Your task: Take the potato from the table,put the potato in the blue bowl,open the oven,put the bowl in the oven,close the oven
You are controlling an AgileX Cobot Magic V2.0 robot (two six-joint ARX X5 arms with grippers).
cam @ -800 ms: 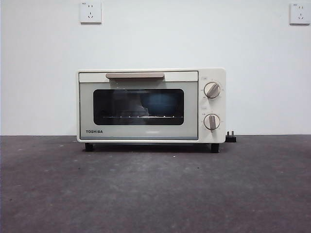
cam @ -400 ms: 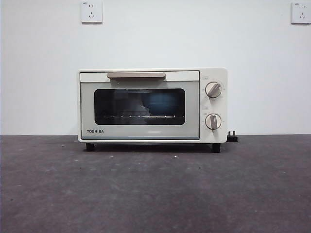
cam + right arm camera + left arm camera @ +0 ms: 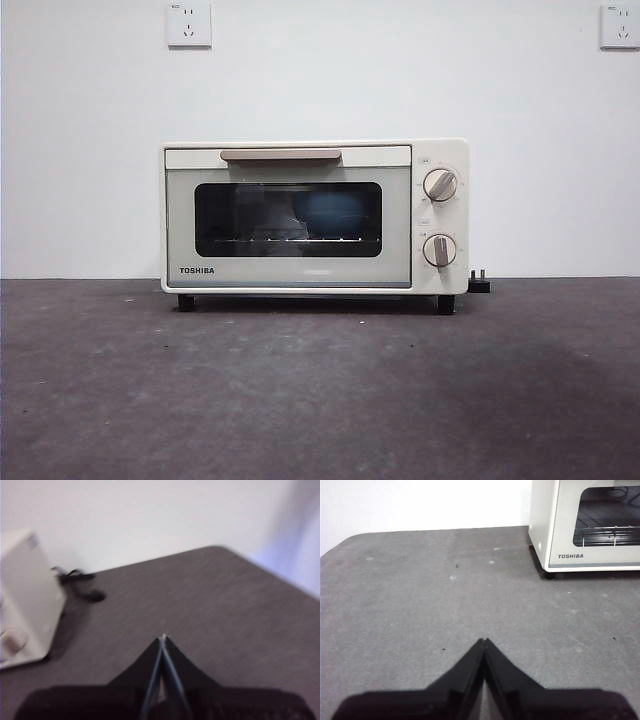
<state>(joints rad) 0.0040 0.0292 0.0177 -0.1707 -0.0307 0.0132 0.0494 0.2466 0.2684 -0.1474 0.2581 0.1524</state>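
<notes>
The cream-white oven stands at the back of the dark grey table with its door closed and the beige handle at the top. Through the dark glass the blue bowl shows on the wire rack inside. The potato is hidden. My left gripper hovers shut over bare table, apart from the oven's left front corner. Off the oven's knob side, my right gripper is shut and empty over the table. Neither arm shows in the front view.
A black plug and cord lie behind the oven's right side, also seen as the plug in the right wrist view. Two wall sockets sit high on the white wall. The table's rounded far corner is close to the right arm.
The front view has shifted very slightly; the oven, its closed door and the bowl inside stay as they were. No arm appears in any front frame.
</notes>
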